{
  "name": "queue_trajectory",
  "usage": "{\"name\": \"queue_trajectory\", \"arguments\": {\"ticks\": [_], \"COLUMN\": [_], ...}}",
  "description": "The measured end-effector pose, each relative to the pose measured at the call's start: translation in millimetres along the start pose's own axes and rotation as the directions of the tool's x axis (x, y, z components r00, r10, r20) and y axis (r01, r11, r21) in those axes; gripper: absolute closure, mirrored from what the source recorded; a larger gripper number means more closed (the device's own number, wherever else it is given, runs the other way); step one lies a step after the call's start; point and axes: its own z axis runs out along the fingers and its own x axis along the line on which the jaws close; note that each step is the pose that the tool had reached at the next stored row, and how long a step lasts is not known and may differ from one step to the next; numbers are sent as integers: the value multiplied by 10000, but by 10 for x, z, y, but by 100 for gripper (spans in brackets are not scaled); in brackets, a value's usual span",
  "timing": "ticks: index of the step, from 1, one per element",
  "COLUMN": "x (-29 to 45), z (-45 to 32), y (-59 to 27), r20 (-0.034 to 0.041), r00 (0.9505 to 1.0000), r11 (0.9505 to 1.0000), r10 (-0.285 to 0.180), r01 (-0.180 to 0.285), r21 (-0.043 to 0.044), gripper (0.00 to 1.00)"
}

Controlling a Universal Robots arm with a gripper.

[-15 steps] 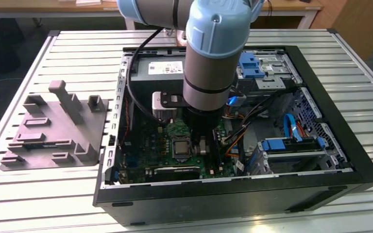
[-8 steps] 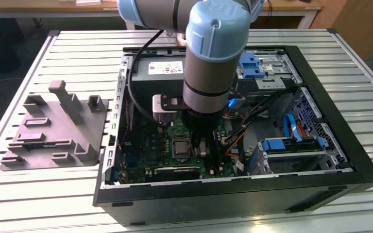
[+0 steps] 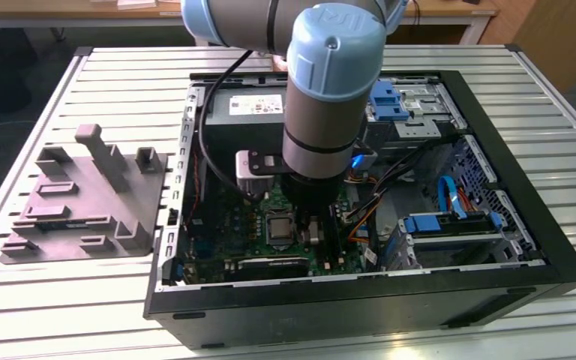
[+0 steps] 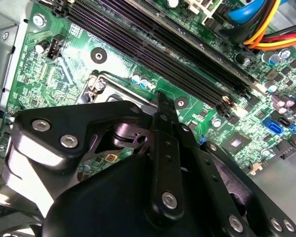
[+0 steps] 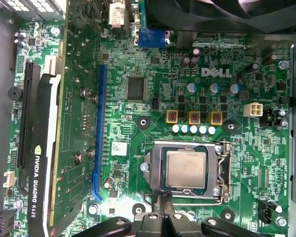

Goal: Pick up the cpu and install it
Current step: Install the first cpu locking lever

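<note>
So the arm (image 3: 318, 112) is reaching straight down into the open PC case (image 3: 368, 300) that lies on its side on the slatted table (image 3: 58, 300), and the gripper (image 5: 160, 210) is hanging low over the green motherboard (image 5: 138, 74). In the first wrist view the cpu (image 5: 186, 169) is sitting flat inside the metal-framed socket (image 5: 223, 173), silver top facing up, square with the frame, so it looks seated in there already. The gripper's tip is just off the socket's 6 o'clock edge in that view, close to the frame and not on the chip. The fingers look pinched together into one narrow point with nothing between them, and the second wrist view shows the same thing: a thin dark fingertip (image 4: 160, 106) right by the corner of the socket, nothing held. In the exterior view the socket (image 3: 276, 227) sits at about 9 o'clock from the arm's lower end, with the graphics card (image 3: 268, 264) below it near the case's front wall. The same card (image 5: 39, 163) runs along the board in the first wrist view, well apart from the socket past the blue slot (image 5: 97, 133). The grey plastic fixture (image 3: 78, 202) with upright pegs sits on the table at 9 o'clock from the case, well apart from the gripper.
</note>
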Motion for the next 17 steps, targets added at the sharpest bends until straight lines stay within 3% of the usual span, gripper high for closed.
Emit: {"name": "queue_trajectory", "arguments": {"ticks": [17], "x": [0], "z": [66], "y": [-3], "r20": [-16], "r00": [9996], "r11": [9996], "r10": [-292], "r01": [292], "r21": [67], "gripper": [89]}}
